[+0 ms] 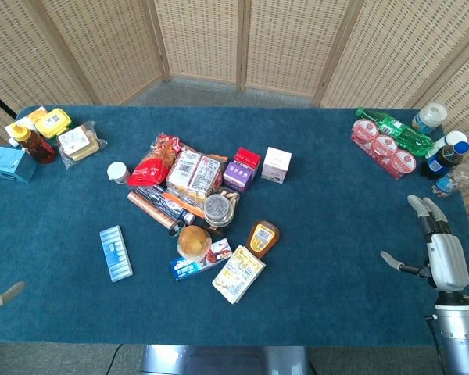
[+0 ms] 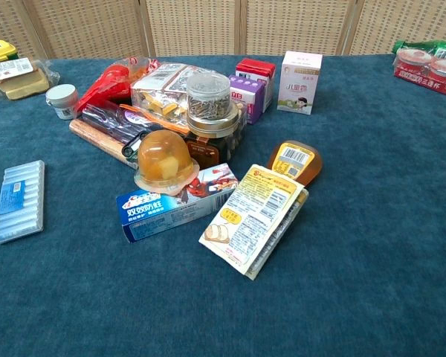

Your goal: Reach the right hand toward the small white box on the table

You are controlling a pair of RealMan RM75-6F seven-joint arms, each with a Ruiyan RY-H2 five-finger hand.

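Note:
The small white box (image 1: 276,165) stands upright on the blue table, at the right end of a cluster of groceries; in the chest view the white box (image 2: 299,82) shows pink print on its front. My right hand (image 1: 438,246) hovers open near the table's right front edge, fingers spread, far to the right of the box. Only fingertips of my left hand (image 1: 6,294) show at the left edge, apart and holding nothing. Neither hand appears in the chest view.
A red and purple carton (image 1: 241,169) stands just left of the box. A jar (image 1: 217,208), a brown bottle (image 1: 263,238) and snack packs (image 1: 238,273) lie nearer the front. Bottles and red-lidded cups (image 1: 384,144) crowd the far right corner.

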